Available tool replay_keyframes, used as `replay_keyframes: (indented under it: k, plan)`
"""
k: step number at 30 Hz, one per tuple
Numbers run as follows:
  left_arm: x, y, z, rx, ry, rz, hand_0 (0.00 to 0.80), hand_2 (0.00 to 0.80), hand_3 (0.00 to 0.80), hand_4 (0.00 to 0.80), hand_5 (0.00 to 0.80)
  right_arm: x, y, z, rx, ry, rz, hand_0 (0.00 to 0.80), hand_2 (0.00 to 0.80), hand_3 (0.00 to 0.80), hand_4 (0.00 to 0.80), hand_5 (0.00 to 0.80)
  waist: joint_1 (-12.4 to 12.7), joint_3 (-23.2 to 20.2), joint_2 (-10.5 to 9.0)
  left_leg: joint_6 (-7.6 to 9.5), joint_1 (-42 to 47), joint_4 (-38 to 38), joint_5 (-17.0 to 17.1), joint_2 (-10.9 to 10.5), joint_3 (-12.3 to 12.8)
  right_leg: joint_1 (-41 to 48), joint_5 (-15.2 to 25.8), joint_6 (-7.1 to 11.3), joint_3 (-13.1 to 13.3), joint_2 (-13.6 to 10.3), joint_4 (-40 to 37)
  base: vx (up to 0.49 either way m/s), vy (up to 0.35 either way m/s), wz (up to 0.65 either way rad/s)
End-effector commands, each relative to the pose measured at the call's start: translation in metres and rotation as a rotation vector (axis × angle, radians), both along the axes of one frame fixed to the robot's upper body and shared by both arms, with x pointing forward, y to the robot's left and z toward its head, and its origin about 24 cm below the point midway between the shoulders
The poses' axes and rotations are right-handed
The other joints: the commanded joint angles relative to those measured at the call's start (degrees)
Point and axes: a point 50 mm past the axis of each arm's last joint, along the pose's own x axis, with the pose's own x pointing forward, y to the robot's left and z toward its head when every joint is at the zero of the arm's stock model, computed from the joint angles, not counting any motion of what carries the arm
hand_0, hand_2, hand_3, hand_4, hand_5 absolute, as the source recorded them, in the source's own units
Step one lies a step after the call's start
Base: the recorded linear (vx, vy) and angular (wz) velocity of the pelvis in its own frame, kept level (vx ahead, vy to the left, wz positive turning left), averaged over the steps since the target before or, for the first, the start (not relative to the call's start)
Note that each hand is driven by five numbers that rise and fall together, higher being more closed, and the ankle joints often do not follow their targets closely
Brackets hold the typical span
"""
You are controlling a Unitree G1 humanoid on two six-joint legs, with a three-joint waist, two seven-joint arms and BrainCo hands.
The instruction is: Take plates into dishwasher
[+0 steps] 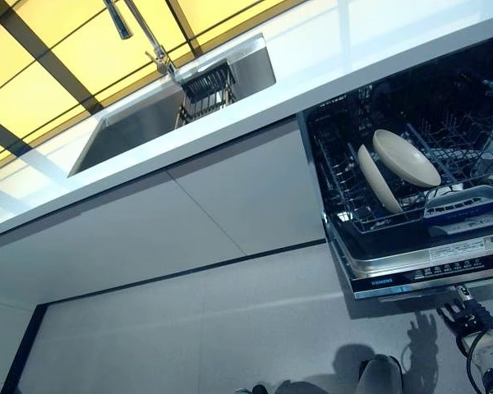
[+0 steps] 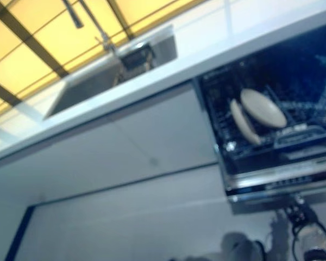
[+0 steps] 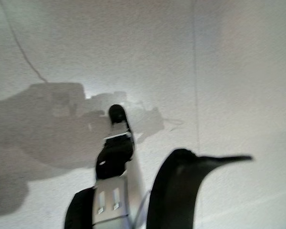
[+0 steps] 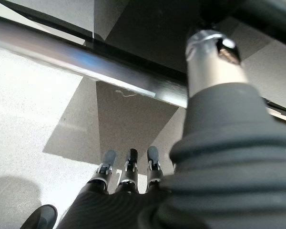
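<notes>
Two plates racked upright in dishwasher; none held. Right hand fingers straight, empty; left hand open, empty.

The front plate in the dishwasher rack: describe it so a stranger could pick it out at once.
Under the white counter, right of the sink, the dishwasher stands open with its dark wire rack showing. Two beige plates stand there on edge; the front plate shows only a narrow sliver, unlike the back plate.

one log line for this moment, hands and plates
plates: two upright in dishwasher rack | dishwasher door: open | right hand: open, empty, under door | left hand: empty
</notes>
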Motion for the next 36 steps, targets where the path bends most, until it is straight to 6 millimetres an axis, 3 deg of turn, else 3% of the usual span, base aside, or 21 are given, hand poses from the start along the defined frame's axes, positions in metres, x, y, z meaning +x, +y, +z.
replay_keyframes:
  k: [1,5,7,9,12,17,19,24,30,35,36]
  plan:
    - [-0.009,0.019,0.003,0.049,0.01,-0.008,0.0,0.0,0.0,0.0,0.0,0.055,0.011,0.099,-0.053,-0.418,0.079,0.0,0.0,0.0,0.0,0.0,3.12,0.4,-1.92,3.7,-1.49,2.62,2.67,-0.77,-0.17,4.83,-3.87,-3.95,-1.94,1.02,1.28,0.045,-0.079,0.21]
    - [-0.012,0.022,0.003,0.054,0.017,-0.011,0.0,0.0,0.0,0.0,0.0,0.072,0.021,0.143,-0.1,-0.552,0.14,0.0,0.0,0.0,0.0,0.0,4.77,0.3,-1.81,3.68,-2.32,2.46,3.9,-1.04,-0.99,4.46,-4.63,-4.47,-2.8,1.02,2.36,0.016,-0.046,0.15]
    - [-0.012,0.023,0.004,0.057,0.017,-0.009,0.0,0.0,0.0,0.0,0.0,0.074,0.023,0.152,-0.108,-0.581,0.151,0.0,0.0,0.0,0.0,0.0,5.15,0.24,-1.83,3.76,-2.56,2.62,3.93,-1.15,-1.16,4.37,-4.75,-4.55,-2.87,1.06,2.6,0.013,-0.029,0.06]
    - [-0.012,0.026,0.005,0.065,0.014,-0.008,0.0,0.0,0.0,0.0,0.0,0.08,0.028,0.184,-0.136,-0.681,0.189,0.0,0.0,0.0,0.0,0.0,6.18,0.12,-1.92,3.92,-3.03,2.86,4.16,-1.24,-1.48,4.32,-5.13,-4.83,-3.47,0.97,3.22,0.019,-0.041,0.0]
    - [-0.013,0.031,0.006,0.075,0.016,-0.013,0.0,0.0,0.0,0.0,0.0,0.084,0.032,0.21,-0.16,-0.769,0.219,0.0,0.0,0.0,0.0,0.0,7.26,-0.16,-2.02,3.96,-3.49,3.16,4.45,-1.4,-1.94,4.48,-5.42,-4.92,-3.97,0.93,3.63,0.011,-0.018,0.0]
    - [-0.014,0.034,0.007,0.084,0.023,-0.016,0.0,0.0,0.0,0.0,0.0,0.085,0.036,0.224,-0.162,-0.827,0.239,0.0,0.0,0.0,0.0,0.0,7.92,-0.36,-2.31,4.03,-3.59,3.2,4.54,-1.5,-2.31,4.81,-5.45,-4.96,-4.38,0.94,3.64,0.02,-0.024,0.06]
    - [-0.018,0.041,0.007,0.1,0.031,-0.025,0.0,0.0,0.0,0.0,0.0,0.088,0.047,0.246,-0.157,-0.917,0.275,0.0,0.0,0.0,0.0,0.0,8.92,-0.66,-2.79,4.12,-3.75,3.52,4.62,-1.5,-2.72,5.44,-5.53,-5.18,-4.96,1.21,3.55,0.064,-0.049,0.0]
    - [-0.022,0.047,0.008,0.114,0.042,-0.05,0.0,0.0,0.0,0.0,0.0,0.09,0.054,0.257,-0.164,-0.945,0.308,0.0,0.0,0.0,0.0,0.0,10.02,-1.34,-3.58,4.18,-3.06,3.97,4.26,-1.36,-3.21,7.51,-5.58,-5.33,-5.8,1.46,2.85,0.077,-0.013,0.07]
    - [-0.023,0.05,0.008,0.133,0.048,-0.067,0.0,0.0,0.0,0.0,0.0,0.09,0.051,0.253,-0.174,-0.908,0.291,0.0,0.0,0.0,0.0,0.0,10.73,-1.97,-4.73,3.85,-1.57,3.62,4.13,-0.62,-3.55,10.59,-5.01,-5.19,-7.09,1.62,0.89,0.072,-0.015,0.12]
    - [-0.024,0.053,0.008,0.14,0.05,-0.078,0.0,0.0,0.0,0.0,0.0,0.091,0.046,0.241,-0.179,-0.828,0.266,0.0,0.0,0.0,0.0,0.0,10.99,-2.33,-5.68,3.66,-0.31,2.4,4.13,-0.11,-3.42,12.66,-4.04,-4.86,-7.88,1.87,-1.32,0.042,-0.003,0.08]
    - [-0.025,0.054,0.008,0.144,0.052,-0.075,0.0,0.0,0.0,0.0,0.0,0.09,0.04,0.224,-0.184,-0.746,0.252,0.0,0.0,0.0,0.0,0.0,10.99,-2.75,-6.23,3.37,1.02,0.63,4.58,0.25,-3.35,14.36,-3.2,-4.5,-8.41,2.15,-3.55,0.089,0.015,0.05]
